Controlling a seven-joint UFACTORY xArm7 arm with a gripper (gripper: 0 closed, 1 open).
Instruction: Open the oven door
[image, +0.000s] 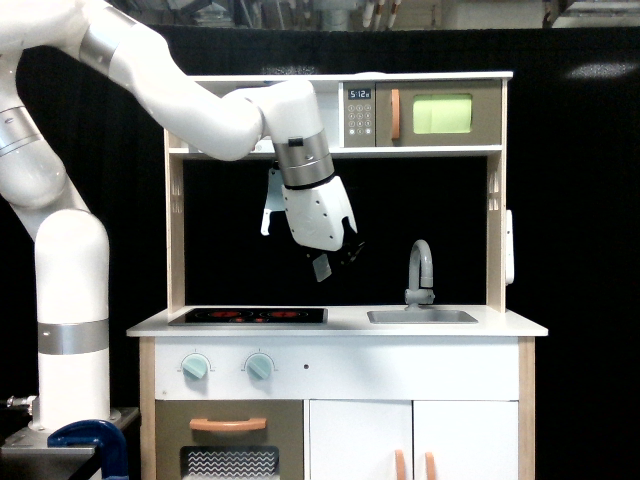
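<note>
Gripper (338, 258) is hanging empty, its opening unclear to us, well below the oven door (438, 114) at upper right; we are aiming for its orange handle (395, 114), approaching at a tilt.

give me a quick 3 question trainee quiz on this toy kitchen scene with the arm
1. True or false: the oven door on the top shelf is shut.
2. Multiple choice: the end effector hangs A) over the sink, B) in the air between the stovetop and the faucet, below the shelf, C) on the lower door handle.
3. Fill in: the oven door's handle is coloured ____ and stands ____.

Key: 1 true; 2 B; 3 orange, vertical.
</note>
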